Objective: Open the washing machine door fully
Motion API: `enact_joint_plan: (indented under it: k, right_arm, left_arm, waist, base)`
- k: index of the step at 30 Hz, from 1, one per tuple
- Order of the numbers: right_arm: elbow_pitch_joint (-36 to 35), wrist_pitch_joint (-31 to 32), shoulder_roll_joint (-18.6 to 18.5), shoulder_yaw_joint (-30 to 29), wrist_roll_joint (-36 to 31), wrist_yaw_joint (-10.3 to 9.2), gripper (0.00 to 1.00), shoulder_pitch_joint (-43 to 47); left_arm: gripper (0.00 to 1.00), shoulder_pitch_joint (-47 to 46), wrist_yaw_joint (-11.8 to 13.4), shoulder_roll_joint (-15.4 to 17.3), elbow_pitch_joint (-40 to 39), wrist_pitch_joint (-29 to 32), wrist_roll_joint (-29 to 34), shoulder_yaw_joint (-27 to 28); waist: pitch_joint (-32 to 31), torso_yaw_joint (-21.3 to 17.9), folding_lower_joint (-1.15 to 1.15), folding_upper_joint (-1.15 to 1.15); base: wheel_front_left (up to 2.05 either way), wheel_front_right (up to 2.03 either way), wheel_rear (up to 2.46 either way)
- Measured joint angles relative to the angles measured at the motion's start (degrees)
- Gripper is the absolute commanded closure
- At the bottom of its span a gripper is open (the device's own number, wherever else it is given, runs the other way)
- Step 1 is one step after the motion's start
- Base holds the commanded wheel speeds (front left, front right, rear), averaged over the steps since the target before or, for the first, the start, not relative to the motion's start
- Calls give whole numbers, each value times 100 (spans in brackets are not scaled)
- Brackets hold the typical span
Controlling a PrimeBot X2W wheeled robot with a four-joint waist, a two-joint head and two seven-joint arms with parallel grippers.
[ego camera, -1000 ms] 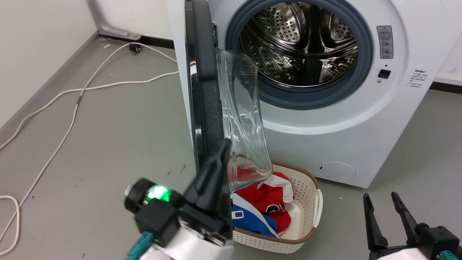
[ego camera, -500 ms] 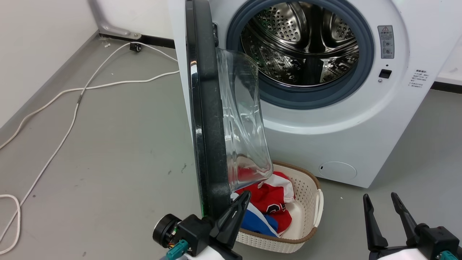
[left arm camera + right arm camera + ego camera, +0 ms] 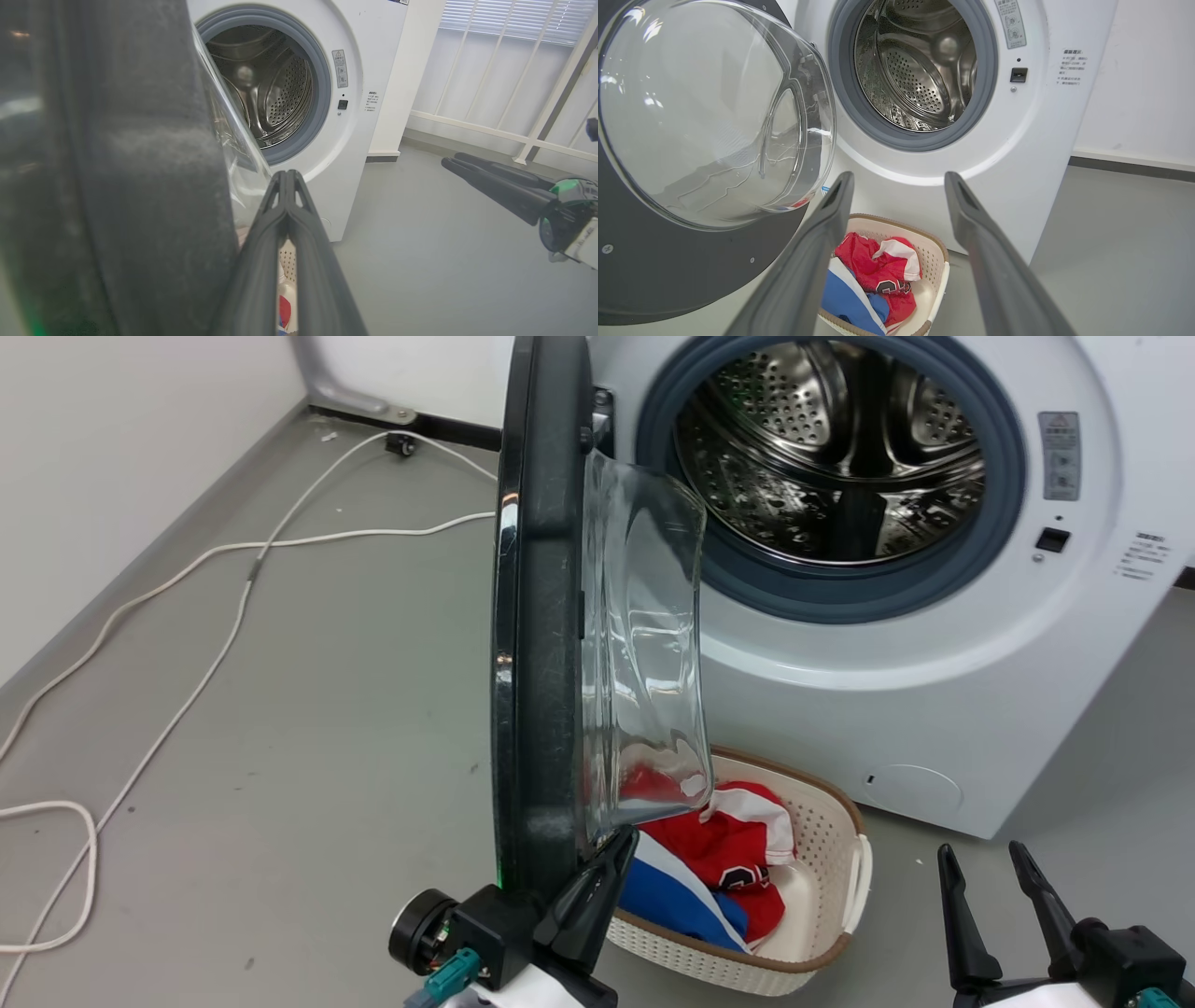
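The washing machine door (image 3: 540, 616) stands swung out from the white washer (image 3: 934, 653), edge-on to the head view, its clear glass bowl (image 3: 649, 644) bulging toward the steel drum opening (image 3: 831, 457). My left gripper (image 3: 624, 840) is shut with nothing in it, its tip at the door's lower inner edge under the bowl. In the left wrist view its shut fingers (image 3: 286, 173) lie just right of the black door (image 3: 117, 163); contact cannot be told. My right gripper (image 3: 980, 861) is open at the lower right, away from the door (image 3: 668, 270), its fingers spread around nothing (image 3: 899, 179).
A cream laundry basket (image 3: 854, 887) holding red, white and blue clothes sits on the grey floor under the door and against the washer's front. White cables (image 3: 233, 607) trail across the floor to the left. A wall runs along the far left.
My left gripper dropped from partway up the door's inner face to its lower edge. The head camera then shifted, sliding the whole picture right. The right gripper stayed put.
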Motion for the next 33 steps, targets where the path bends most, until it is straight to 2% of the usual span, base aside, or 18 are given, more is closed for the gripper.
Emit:
enact_joint_plan:
  k: [7, 15, 24, 33]
  right_arm:
    - [46, 0, 0, 69, 45, 0, 0, 2]
    - [77, 0, 1, 102, 54, 0, 0, 0]
    - [78, 0, 2, 91, -171, 0, 0, -73]
    - [78, 0, -1, 63, -467, 0, 0, -269]
  left_arm:
    - [100, 1, 115, 42, -5, 0, -96, 248]
    - [100, 1, 269, 278, -114, -1, -263, 758]
    - [100, -160, 390, 592, -197, -1, -479, 1444]
    - [100, -563, 341, 1005, 187, -19, -770, 2105]
  waist:
    - [-35, 339, 0, 0]
    - [-3, 648, 0, 0]
    - [398, 808, 0, 0]
    - [883, 856, 0, 0]
  base:
    - [0, 0, 0]
    - [0, 0, 0]
    - [0, 0, 0]
    - [0, 0, 0]
